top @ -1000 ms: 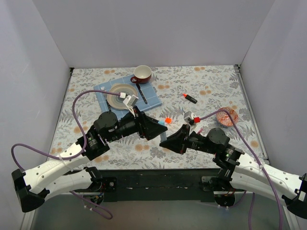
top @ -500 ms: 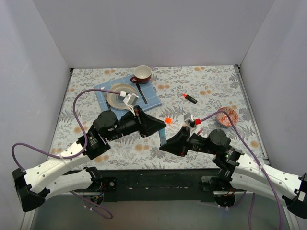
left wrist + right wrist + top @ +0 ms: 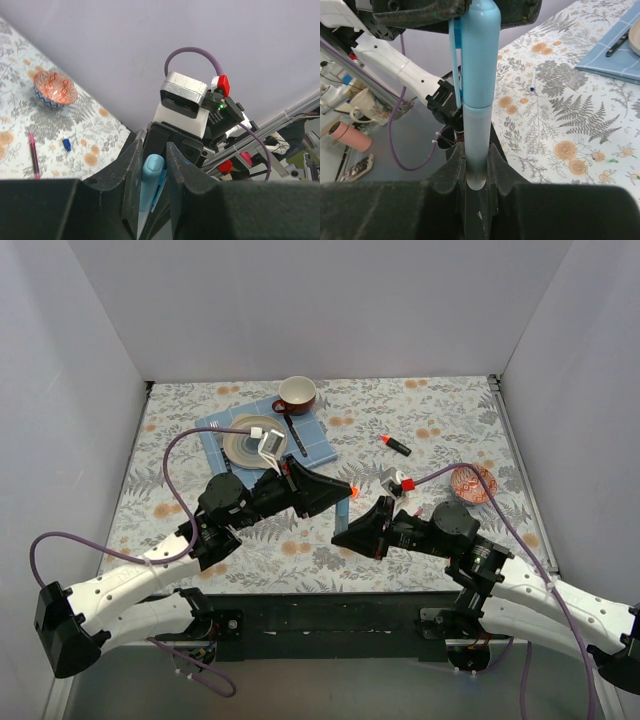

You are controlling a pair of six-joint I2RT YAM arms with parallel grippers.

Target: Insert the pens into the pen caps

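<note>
L gripper [image 3: 154, 151] clamped on light-blue cap [image 3: 151, 180], R gripper [image 3: 476, 161] on light-blue marker [image 3: 479, 127]: light, stiff, prob. slippery plastic; hold mid-barrel, cap by sides.

No writing, label, brand, number or sign can be read on anything here.

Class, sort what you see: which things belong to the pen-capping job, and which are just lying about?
Job: light-blue marker, light-blue cap, orange cap, highlighter, maroon pen, dark blue cap, white-and-blue pen.
Lying about: cup, plate, patterned bowl, blue cloth.
</note>
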